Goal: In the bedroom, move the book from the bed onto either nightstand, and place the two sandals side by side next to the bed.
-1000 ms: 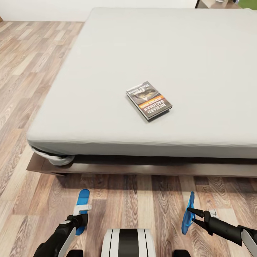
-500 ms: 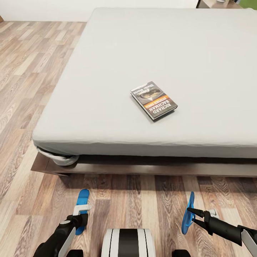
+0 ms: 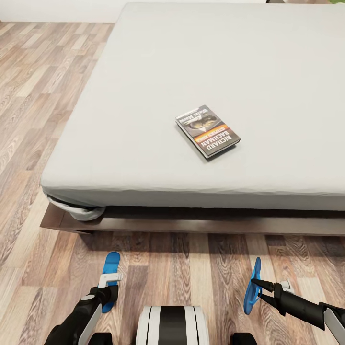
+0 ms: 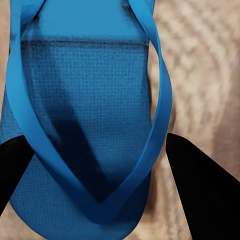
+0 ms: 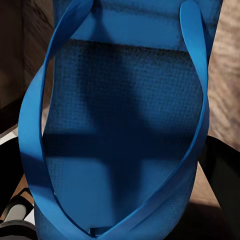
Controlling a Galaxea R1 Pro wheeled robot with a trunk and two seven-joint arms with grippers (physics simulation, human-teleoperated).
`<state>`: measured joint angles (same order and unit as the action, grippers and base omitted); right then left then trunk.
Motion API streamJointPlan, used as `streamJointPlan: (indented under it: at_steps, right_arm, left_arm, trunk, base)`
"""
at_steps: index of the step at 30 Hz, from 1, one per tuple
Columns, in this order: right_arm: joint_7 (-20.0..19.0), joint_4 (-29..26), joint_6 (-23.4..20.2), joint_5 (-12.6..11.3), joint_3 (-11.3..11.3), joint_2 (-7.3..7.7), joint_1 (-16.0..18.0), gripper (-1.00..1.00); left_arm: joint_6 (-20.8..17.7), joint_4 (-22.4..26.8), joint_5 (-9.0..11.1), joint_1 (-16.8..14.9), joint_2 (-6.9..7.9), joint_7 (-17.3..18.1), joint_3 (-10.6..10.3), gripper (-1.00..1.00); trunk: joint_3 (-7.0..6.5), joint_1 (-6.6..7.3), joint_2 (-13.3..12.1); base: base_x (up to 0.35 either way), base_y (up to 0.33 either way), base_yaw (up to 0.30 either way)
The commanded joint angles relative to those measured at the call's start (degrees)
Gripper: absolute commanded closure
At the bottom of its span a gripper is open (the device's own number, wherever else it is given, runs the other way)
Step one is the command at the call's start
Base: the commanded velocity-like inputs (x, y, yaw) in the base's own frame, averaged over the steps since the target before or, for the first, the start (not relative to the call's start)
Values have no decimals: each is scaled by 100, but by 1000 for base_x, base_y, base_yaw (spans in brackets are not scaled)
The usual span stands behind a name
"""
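The book (image 3: pixel 207 132) lies flat on the pale mattress of the bed (image 3: pixel 191 57), a little in from the near edge. My left gripper (image 3: pixel 109 292) is shut on one blue sandal (image 3: pixel 111 270), held flat and low over the floor. The left wrist view has that sandal (image 4: pixel 90 115) between the two dark fingers (image 4: pixel 200 195). My right gripper (image 3: pixel 258 289) is shut on the other sandal (image 3: pixel 252 285), held on edge; its sole and strap (image 5: pixel 125 135) are close up in the right wrist view. The nightstand is almost out of view.
The bed's dark wooden frame (image 3: pixel 201 225) runs across just ahead of me, with a corner of bunched sheet (image 3: pixel 76 211) at its left end. Wood-plank floor (image 3: pixel 33 120) stretches along the bed's left side and between me and the frame.
The whole picture has shifted, so the camera moved: the bed and book now sit slightly further right and higher. Both sandals stay held in the grippers as before.
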<state>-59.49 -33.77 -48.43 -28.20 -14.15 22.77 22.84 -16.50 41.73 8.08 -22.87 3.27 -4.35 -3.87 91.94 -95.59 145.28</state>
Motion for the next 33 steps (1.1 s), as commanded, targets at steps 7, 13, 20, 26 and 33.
streamJointPlan:
  at_steps: [7, 13, 20, 26, 33]
  right_arm:
    - [-11, 6, -26, -2, -9, 0, 1, 100]
    - [-13, 5, -26, -2, -10, 0, 1, 100]
    - [-14, 2, -26, -2, -11, 0, 1, 100]
    - [-11, 4, -26, -2, -9, 0, 1, 100]
    - [-10, 5, -26, -2, -9, 0, 1, 100]
  left_arm:
    - [-90, -51, 88, 2, 7, -64, -43, 100]
    - [-93, -51, 88, 2, 7, -66, -43, 100]
    - [-90, -51, 88, 2, 7, -66, -52, 100]
    - [-90, -51, 88, 2, 7, -66, -46, 100]
    - [-90, -51, 88, 2, 7, -66, -51, 100]
  trunk:
    - [2, -3, 0]
    - [-20, 0, -1]
    - [-42, 2, -3]
    - [-42, 2, -3]
    - [-86, 8, -5]
  base:
    - [0, 0, 0]
    - [0, 0, 0]
    - [0, 0, 0]
    - [0, 0, 0]
    - [0, 0, 0]
